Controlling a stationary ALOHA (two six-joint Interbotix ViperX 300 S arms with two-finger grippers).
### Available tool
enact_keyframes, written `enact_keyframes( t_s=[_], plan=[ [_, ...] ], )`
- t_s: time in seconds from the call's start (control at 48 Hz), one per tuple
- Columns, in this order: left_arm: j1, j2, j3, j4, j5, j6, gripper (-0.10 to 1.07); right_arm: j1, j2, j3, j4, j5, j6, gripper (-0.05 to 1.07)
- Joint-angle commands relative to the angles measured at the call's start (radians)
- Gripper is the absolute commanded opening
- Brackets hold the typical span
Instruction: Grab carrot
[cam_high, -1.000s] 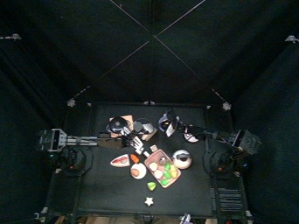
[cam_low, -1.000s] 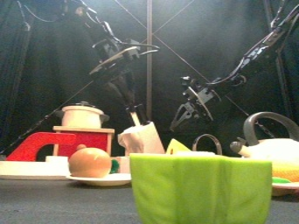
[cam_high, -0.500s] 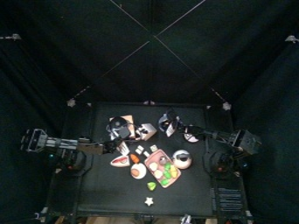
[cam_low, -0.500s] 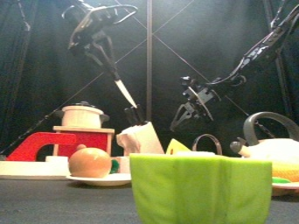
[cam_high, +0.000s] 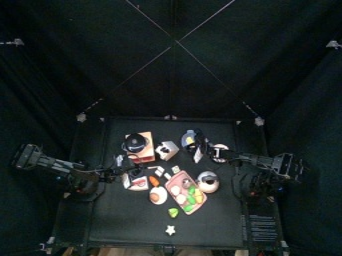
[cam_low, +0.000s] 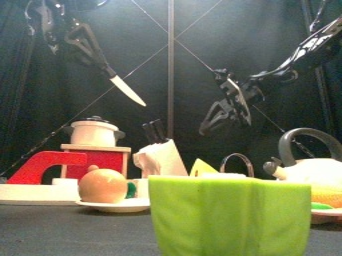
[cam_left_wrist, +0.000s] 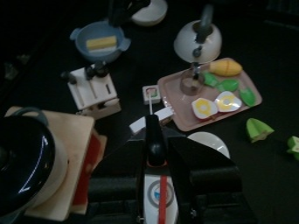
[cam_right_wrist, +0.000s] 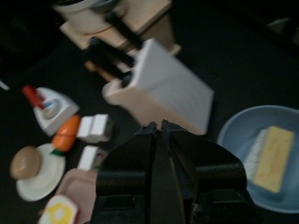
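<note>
Top view: the things are crowded small on the tabletop (cam_high: 127, 215), with one arm at 9 o'clock of the cluster and the other at 3 o'clock. The carrot (cam_right_wrist: 66, 131) can be singled out here.

Front view: the left end effector (cam_low: 67, 30) is seen high at 10 o'clock, clenched on a knife (cam_low: 127, 90) whose blade slants down toward 4 o'clock. The right end effector (cam_low: 218, 112) hangs at 2 o'clock, above the things. The carrot is mostly hidden behind the brown egg, with its green end showing.

Left wrist view: the knife is gripped between the jaws. An orange thing (cam_left_wrist: 225, 66) lies on a pink tray (cam_left_wrist: 176, 87), but it cannot be told whether it is a carrot.

Right wrist view: the jaws stand partly apart, with nothing visible between them. The carrot lies flat just beside white cubes (cam_right_wrist: 93, 129), on the side of the knife block (cam_right_wrist: 163, 87) away from the butter plate (cam_right_wrist: 268, 149). Its long axis runs slantwise to the jaws' line (the green end seems nearer the camera). The right arm is judged the freer.
</note>
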Motion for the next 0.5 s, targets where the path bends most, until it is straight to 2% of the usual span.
enact_keyframes(
  t_s=[0.0, 0.167, 0.271, 0.479],
  plan=[
    [0.035, -0.040, 0.041, 0.031, -0.110, 0.002, 0.56, 0.063, -0.044, -0.025, 0.115, 0.112, 0.000, 0.58],
    [0.095, -0.091, 0.110, 0.041, -0.256, 0.008, 0.56, 0.149, -0.049, -0.051, 0.232, 0.282, 0.000, 0.58],
    [0.118, -0.100, 0.138, 0.044, -0.344, 0.017, 0.56, 0.230, -0.049, -0.066, 0.310, 0.376, 0.000, 0.59],
    [0.121, -0.101, 0.158, 0.041, -0.433, 0.028, 0.56, 0.397, -0.031, -0.091, 0.514, 0.503, 0.002, 0.59]
  ],
)
